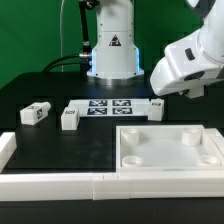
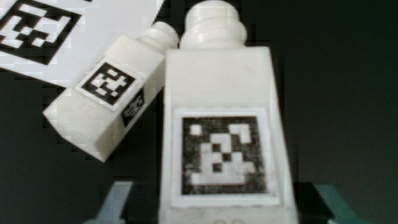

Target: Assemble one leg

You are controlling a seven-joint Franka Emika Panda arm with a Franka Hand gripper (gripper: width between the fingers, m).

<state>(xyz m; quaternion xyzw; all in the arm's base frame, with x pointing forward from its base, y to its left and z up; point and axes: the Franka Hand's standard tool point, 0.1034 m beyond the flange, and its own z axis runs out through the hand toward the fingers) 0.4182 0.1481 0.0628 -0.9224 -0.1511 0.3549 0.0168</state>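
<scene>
Square panel (image 1: 165,150) runs off the exterior view's right edge; marker board (image 2: 45,35) shows only a corner in the wrist view. Close to the wrist camera the leg (image 2: 222,110) sits between the fingers of the gripper (image 2: 222,208), tag toward the camera, with a second leg (image 2: 111,90) tilted just beside it. Finger contact is blurred at the frame edge, but the leg is clamped.

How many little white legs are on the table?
3 legs in the exterior view: two at the marker board's end on that view's left, one at its other end near the claw. The wrist view shows two together, so a fourth may be hidden.
</scene>
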